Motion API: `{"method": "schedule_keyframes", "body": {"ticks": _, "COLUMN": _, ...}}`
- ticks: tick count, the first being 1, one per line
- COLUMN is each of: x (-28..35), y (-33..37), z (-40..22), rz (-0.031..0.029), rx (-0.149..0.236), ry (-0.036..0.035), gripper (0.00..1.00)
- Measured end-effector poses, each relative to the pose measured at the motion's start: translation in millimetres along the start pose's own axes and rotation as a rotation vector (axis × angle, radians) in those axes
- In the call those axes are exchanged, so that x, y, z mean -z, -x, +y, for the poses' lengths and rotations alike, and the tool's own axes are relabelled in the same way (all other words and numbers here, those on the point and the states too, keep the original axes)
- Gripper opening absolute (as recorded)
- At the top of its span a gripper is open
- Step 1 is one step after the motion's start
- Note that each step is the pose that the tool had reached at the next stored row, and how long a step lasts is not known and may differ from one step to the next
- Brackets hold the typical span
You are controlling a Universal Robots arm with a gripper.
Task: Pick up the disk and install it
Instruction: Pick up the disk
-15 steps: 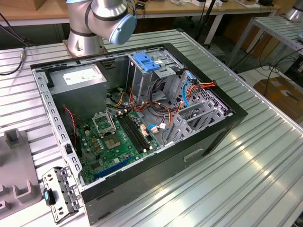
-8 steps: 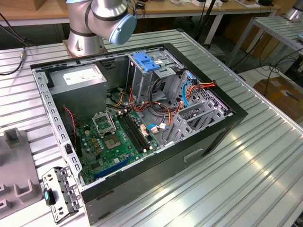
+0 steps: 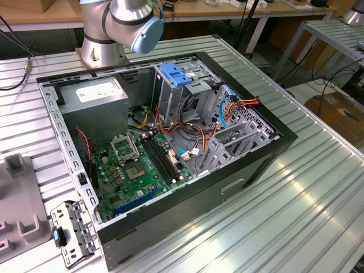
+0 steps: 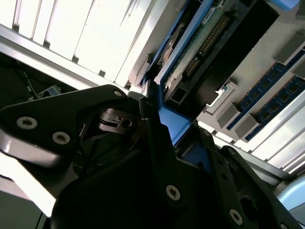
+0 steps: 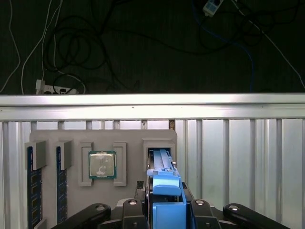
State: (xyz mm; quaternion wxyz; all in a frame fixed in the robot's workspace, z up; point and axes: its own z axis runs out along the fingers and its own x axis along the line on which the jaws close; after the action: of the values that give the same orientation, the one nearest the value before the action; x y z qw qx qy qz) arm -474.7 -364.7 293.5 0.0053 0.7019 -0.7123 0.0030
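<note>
Clamped in my pincer [image 5: 165, 195]: the disk [image 5: 162, 167], edge-on at the tray [image 5: 126, 138] slot. Bare table [image 5: 238, 152] beside, table edge just beyond. Second wrist view adds its circuit board [image 4: 200, 52].

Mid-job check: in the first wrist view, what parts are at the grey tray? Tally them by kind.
memory sticks: 2
processor: 1
disk, in a blue frame: 1
Total: 4
</note>
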Motion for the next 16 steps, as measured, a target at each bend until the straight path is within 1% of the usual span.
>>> {"method": "schedule_keyframes", "body": {"ticks": 11, "x": 0.1, "y": 0.0, "z": 0.0, "rz": -0.0004, "rx": 0.0, "ry": -0.0001, "gripper": 0.37}}
{"method": "schedule_keyframes", "body": {"ticks": 14, "x": 1.8, "y": 0.0, "z": 0.0, "rz": -0.0004, "rx": 0.0, "ry": 0.0, "gripper": 0.37}}
{"method": "schedule_keyframes", "body": {"ticks": 16, "x": 5.1, "y": -0.1, "z": 0.0, "rz": -0.0004, "rx": 0.0, "ry": 0.0, "gripper": 0.37}}
